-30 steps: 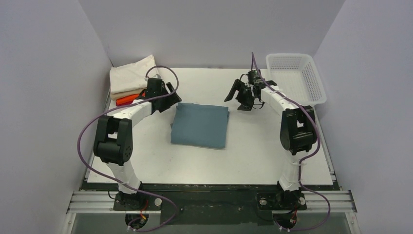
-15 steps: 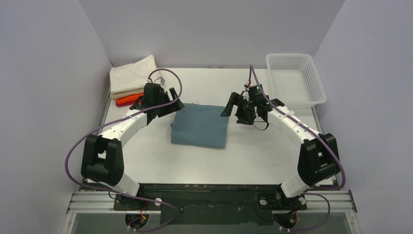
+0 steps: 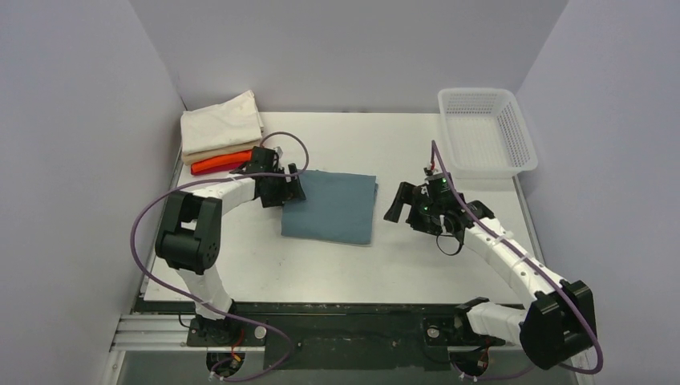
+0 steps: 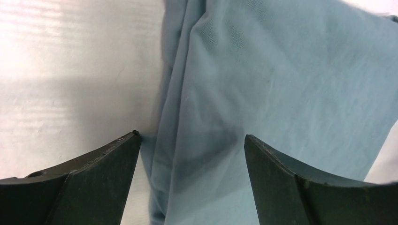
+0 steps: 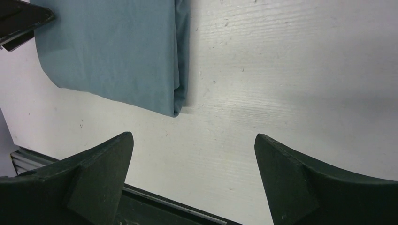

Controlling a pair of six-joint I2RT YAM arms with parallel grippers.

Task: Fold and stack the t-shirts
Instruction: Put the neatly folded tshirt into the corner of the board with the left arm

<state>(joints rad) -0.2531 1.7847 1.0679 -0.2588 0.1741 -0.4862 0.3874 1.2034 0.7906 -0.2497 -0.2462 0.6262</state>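
Tabletop point(image 3: 417, 265), white and scuffed, carries a teal t-shirt point(image 3: 333, 207) between grey walls point(image 3: 345, 48).

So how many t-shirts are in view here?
5: teal t-shirt folded mid-table; cream t-shirt, tan t-shirt, orange t-shirt and crimson t-shirt stacked far left. The stack may hide more.

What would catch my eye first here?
A folded teal shirt lies in the middle, the left tool open at its left edge and the right tool open off to its right. A stack of folded shirts sits far left, a white basket far right.
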